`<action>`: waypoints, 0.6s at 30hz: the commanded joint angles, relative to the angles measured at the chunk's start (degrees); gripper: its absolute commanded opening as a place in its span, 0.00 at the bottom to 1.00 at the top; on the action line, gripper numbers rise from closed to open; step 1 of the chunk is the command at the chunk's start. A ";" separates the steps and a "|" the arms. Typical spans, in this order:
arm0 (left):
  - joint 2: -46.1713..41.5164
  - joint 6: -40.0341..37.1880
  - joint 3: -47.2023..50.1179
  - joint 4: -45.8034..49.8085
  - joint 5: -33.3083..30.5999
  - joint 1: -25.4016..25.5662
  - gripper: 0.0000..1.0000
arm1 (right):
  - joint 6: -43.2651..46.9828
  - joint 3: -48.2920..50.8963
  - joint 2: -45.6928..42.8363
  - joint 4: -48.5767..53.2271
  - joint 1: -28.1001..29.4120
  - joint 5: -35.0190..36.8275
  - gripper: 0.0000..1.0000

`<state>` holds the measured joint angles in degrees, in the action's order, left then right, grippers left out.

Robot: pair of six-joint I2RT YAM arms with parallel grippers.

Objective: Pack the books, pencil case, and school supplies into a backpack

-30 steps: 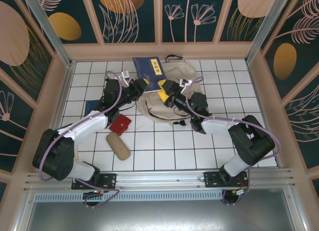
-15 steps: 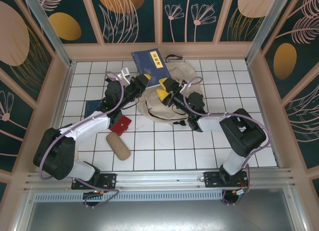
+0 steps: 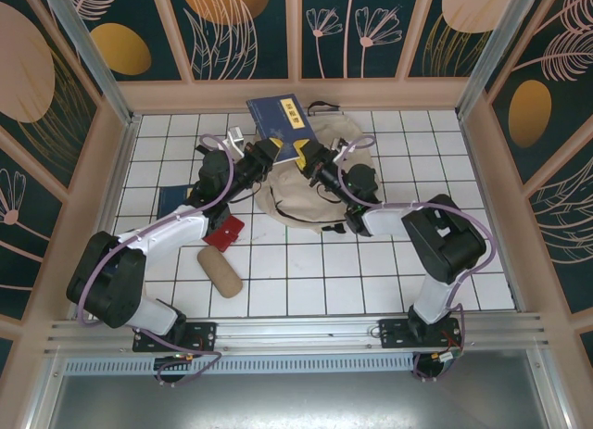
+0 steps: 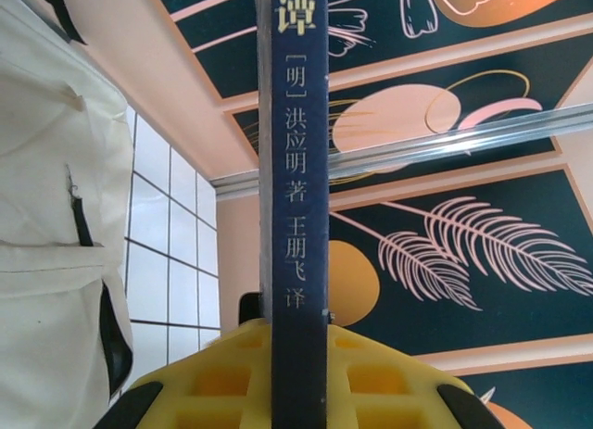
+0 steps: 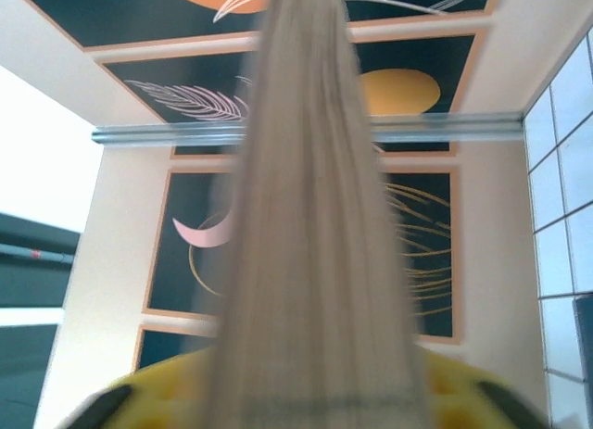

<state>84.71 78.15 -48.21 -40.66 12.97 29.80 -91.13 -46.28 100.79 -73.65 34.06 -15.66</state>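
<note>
above backpack (image 3: 296, 207), right tool (image 3: 305, 154) now pinches book (image 3: 278, 125), spread before; left tool (image 3: 269, 151) pinching it too

White tiled floor (image 3: 306, 281), dark teal wall panels (image 3: 250, 40) with botanical prints, peach framing (image 3: 296, 94)
</note>
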 commanded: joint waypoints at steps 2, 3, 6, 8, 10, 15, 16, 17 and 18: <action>-1.35 -0.64 -0.02 0.21 -1.19 0.39 0.33 | 9.91 -2.22 -6.68 18.22 -0.55 3.39 0.02; -1.56 -1.95 -0.79 2.80 -1.62 0.43 0.44 | 13.99 -2.32 -8.85 22.97 -0.56 4.83 0.00; -1.94 -7.16 -2.69 11.43 -2.83 0.42 0.63 | 25.11 -2.70 -15.26 35.40 -1.21 10.16 0.00; -1.99 -11.21 -4.45 17.20 -3.86 0.44 0.69 | 32.32 -3.11 -19.10 41.89 -2.07 11.96 0.00; -1.31 -16.31 -7.13 23.84 -4.23 0.56 0.72 | 38.80 -2.73 -23.47 46.44 -2.37 13.11 0.00; 2.80 -28.41 -16.15 38.50 -6.43 3.02 0.74 | 49.25 -0.20 -34.22 58.56 -8.47 12.58 0.00; 3.88 -30.51 -17.70 40.68 -7.31 4.02 0.74 | 50.00 0.56 -36.14 60.53 -9.54 12.62 0.00; 5.12 -32.72 -19.47 43.01 -8.40 5.52 0.74 | 50.64 1.49 -38.34 62.67 -11.11 12.55 0.00; 6.55 -34.65 -20.90 44.78 -9.67 7.08 0.73 | 51.03 2.29 -40.35 64.84 -12.65 12.63 0.00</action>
<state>87.88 53.74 -65.65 -7.01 6.55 33.54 -47.59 -45.80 65.28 -17.52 24.16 -4.34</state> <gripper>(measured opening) 0.735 0.121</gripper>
